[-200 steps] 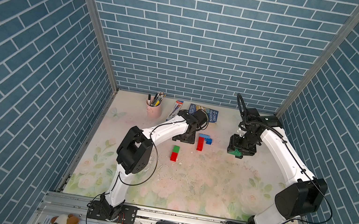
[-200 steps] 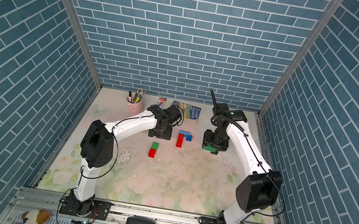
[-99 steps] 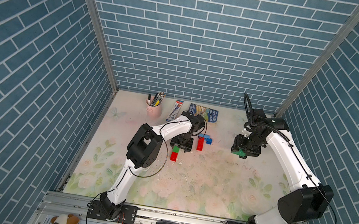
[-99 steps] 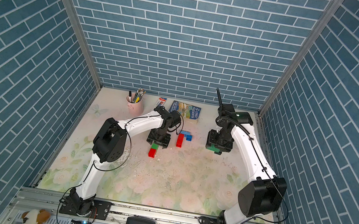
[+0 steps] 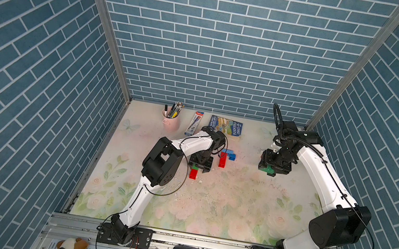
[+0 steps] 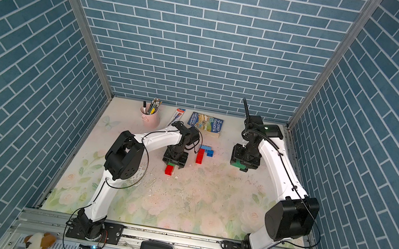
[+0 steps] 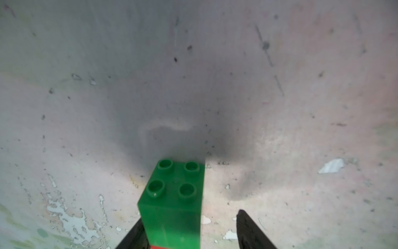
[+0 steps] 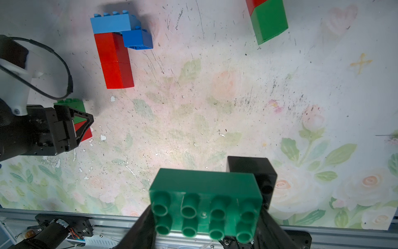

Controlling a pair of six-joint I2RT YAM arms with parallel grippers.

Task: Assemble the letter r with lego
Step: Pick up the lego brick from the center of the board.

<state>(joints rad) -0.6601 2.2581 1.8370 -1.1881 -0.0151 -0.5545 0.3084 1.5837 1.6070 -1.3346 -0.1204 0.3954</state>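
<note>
Moved: the left arm (image 5: 189, 142) has come forward from the back of the table (image 5: 232, 218). It now sits low over the green-and-red pair (image 5: 193, 171). The right arm (image 5: 321, 173) has barely shifted.
Table: floral top, scuffed, with white flecks scattered across it.
Right arm: reaches toward the back right corner and holds its load up off the table.
Book (image 5: 226, 127): lies flat by the back edge, with a pink cup of pens (image 5: 170, 121) further left along that edge.
Dark green brick (image 8: 204, 202): long, with eight studs, and a black brick (image 8: 254, 170) against its side.
Red-and-blue cluster (image 5: 224, 158): sits near the middle, toward the back edge. Two red bricks lie end to end with two blue ones touching their back end.
Green-and-red pair: lies just left of the cluster and apart from it, green end toward the back edge and red end toward the front.
Left fingers (image 7: 249, 228): apart, straddling the green end. One touches its side and the other stands clear with a gap.
Right fingers (image 8: 269, 228): clamped on the dark green brick.
</note>
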